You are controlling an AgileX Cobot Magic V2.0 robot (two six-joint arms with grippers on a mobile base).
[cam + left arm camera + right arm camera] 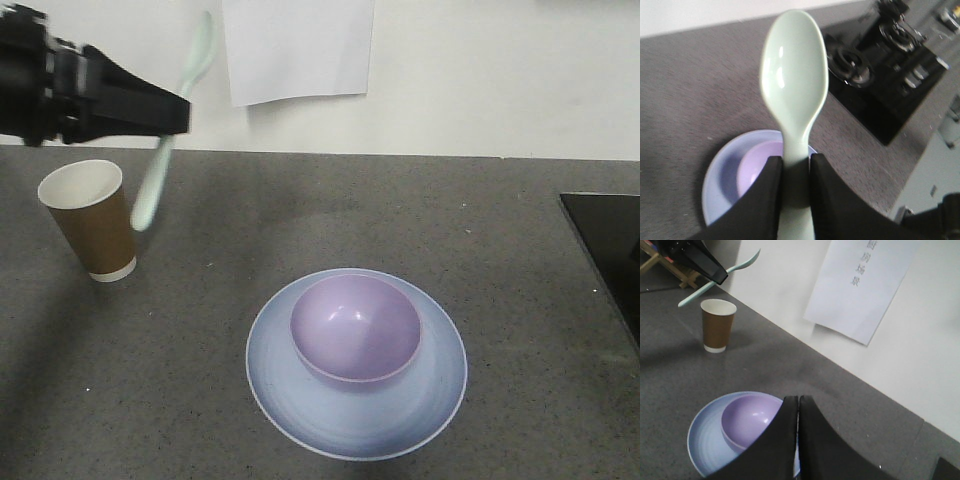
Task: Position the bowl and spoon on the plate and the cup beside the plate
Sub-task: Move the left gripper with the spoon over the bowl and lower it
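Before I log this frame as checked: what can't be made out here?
- Spoon handle end: left wrist view, cut off by the bottom edge.
- Bowl and plate: same view, partly covered by the fingers and spoon.
- Plate's near rim: right wrist view, behind the shut right gripper.
- Black appliance: front view, cut off at right.

Soft even light, slight wrist-view blur

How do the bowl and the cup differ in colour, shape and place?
The bowl is lavender, the cup brown with a white inside. The bowl is wide and low, the cup tall and tapered. The bowl sits on the plate, the cup stands on the table, apart. Both are upright and look empty.
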